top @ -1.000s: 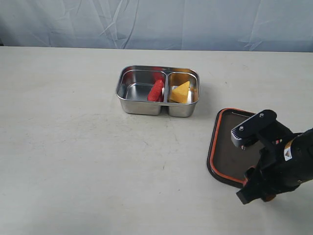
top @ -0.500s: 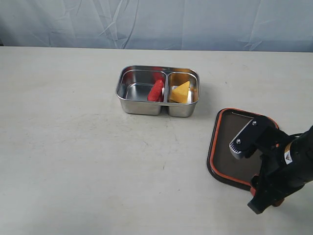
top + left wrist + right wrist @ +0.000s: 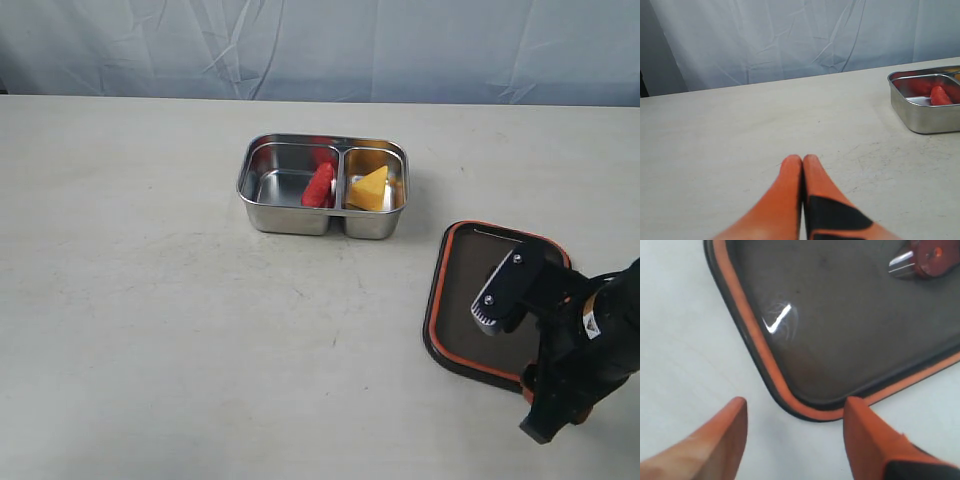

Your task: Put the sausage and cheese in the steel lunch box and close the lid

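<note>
The sausage [image 3: 319, 185] and cheese [image 3: 369, 189] sit in the steel lunch box [image 3: 290, 220]; the lid [image 3: 465, 300] lies on the desk [image 3: 150, 300] at four o'clock from it. The right tool [image 3: 797, 406], spread wide by a lid corner, should pinch the rim firmly. Only its wrist view shows that, and the left wrist view shows the left tool [image 3: 802, 162] pressed together, empty.

— Hidden in the exterior view?
— Near right part of the lid [image 3: 465, 285], under the right arm [image 3: 585, 345]; arm itself cut by the frame's right edge.
— Cut off in the left wrist view?
— Yes: box [image 3: 922, 117], by the frame edge, far compartment mostly gone; sausage [image 3: 939, 95] partly behind the wall.
— And in the right wrist view?
— Same lid, run past two edges; valve [image 3: 927, 257] clipped.
</note>
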Action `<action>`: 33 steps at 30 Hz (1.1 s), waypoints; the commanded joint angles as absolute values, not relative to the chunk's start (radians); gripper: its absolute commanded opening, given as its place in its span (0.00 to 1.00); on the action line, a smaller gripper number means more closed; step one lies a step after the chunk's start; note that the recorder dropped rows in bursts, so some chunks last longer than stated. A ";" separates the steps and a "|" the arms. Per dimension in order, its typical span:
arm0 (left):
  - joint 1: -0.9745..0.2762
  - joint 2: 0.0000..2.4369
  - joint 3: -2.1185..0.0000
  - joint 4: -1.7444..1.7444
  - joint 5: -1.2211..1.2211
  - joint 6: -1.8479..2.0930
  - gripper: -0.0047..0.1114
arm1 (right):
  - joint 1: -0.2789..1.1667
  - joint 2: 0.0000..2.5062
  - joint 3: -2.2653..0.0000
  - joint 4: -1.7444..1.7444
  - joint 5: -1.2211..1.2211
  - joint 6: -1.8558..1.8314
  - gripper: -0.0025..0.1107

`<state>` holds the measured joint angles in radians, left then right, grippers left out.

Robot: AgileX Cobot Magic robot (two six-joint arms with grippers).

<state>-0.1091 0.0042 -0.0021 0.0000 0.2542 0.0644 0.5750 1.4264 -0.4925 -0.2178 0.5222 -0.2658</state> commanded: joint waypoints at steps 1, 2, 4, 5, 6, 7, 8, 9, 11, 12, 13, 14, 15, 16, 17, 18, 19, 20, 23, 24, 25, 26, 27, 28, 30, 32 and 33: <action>-0.114 0.000 0.000 0.000 0.239 0.063 0.04 | 0.570 1.485 -0.494 -0.228 0.528 -0.284 0.51; -0.114 0.000 0.000 0.000 0.239 0.063 0.04 | 0.570 1.505 -0.494 -0.228 0.526 -0.289 0.51; -0.114 0.000 0.000 0.000 0.239 0.063 0.04 | 0.570 1.530 -0.494 -0.228 0.516 -0.289 0.51; -0.114 0.000 0.000 0.000 0.239 0.063 0.04 | 0.570 1.541 -0.494 -0.228 0.509 -0.289 0.51; -0.114 0.000 0.000 0.000 0.239 0.063 0.04 | 0.570 1.549 -0.494 -0.228 0.501 -0.289 0.49; -0.114 0.000 0.000 0.000 0.239 0.063 0.04 | 0.570 1.554 -0.494 -0.228 0.501 -0.289 0.46; -0.114 0.000 0.000 0.000 0.239 0.063 0.04 | 0.570 1.561 -0.494 -0.226 0.501 -0.289 0.39; -0.114 0.000 0.000 0.000 0.239 0.063 0.04 | 0.570 1.563 -0.494 -0.226 0.501 -0.289 0.33; -0.114 0.000 0.000 0.000 0.239 0.063 0.04 | 0.570 1.563 -0.494 -0.223 0.499 -0.289 0.19; -0.114 0.000 0.000 0.000 0.239 0.063 0.04 | 0.570 1.563 -0.494 -0.223 0.497 -0.289 0.12; -0.114 0.000 0.000 0.000 0.239 0.063 0.04 | 0.570 1.563 -0.494 -0.218 0.497 -0.289 0.06; -0.114 0.000 0.000 0.000 0.239 0.063 0.04 | 0.570 1.563 -0.494 -0.215 0.495 -0.289 0.02; -0.114 0.000 0.000 0.000 0.239 0.063 0.04 | 0.570 1.563 -0.494 -0.210 0.495 -0.289 0.02; -0.114 0.000 0.000 0.000 0.239 0.063 0.04 | 0.570 1.563 -0.494 -0.199 0.495 -0.289 0.02; -0.114 0.000 0.000 0.000 0.239 0.063 0.04 | 0.570 1.563 -0.494 -0.192 0.495 -0.289 0.02; -0.114 0.000 0.000 0.000 0.239 0.063 0.04 | 0.570 1.563 -0.494 -0.184 0.495 -0.289 0.02; -0.114 0.000 0.000 0.000 0.239 0.063 0.04 | 0.570 1.563 -0.494 -0.174 0.493 -0.289 0.02; -0.114 0.000 0.000 0.000 0.239 0.063 0.04 | 0.570 1.563 -0.494 -0.172 0.493 -0.289 0.02; -0.114 0.000 0.000 0.000 0.239 0.063 0.04 | 0.570 1.563 -0.494 -0.167 0.481 -0.289 0.02; -0.114 0.000 0.000 0.000 0.239 0.063 0.04 | 0.570 1.563 -0.494 -0.167 0.477 -0.289 0.02; -0.114 0.000 0.000 0.000 0.239 0.063 0.04 | 0.570 1.563 -0.494 -0.154 0.475 -0.289 0.02; -0.114 0.000 0.000 0.000 0.239 0.063 0.04 | 0.570 1.563 -0.494 -0.141 0.465 -0.289 0.02; -0.114 0.000 0.000 0.000 0.239 0.063 0.04 | 0.570 1.563 -0.494 -0.110 0.458 -0.289 0.02; -0.114 0.000 0.000 0.000 0.239 0.063 0.04 | 0.570 1.563 -0.494 -0.085 0.448 -0.289 0.02; -0.114 0.000 0.000 0.000 0.239 0.063 0.04 | 0.570 1.563 -0.494 -0.030 0.432 -0.289 0.06; -0.114 0.000 0.000 0.000 0.239 0.063 0.04 | 0.570 1.563 -0.494 -0.011 0.422 -0.289 0.14; -0.114 0.000 0.000 0.000 0.239 0.063 0.04 | 0.570 1.563 -0.494 -0.009 0.417 -0.289 0.21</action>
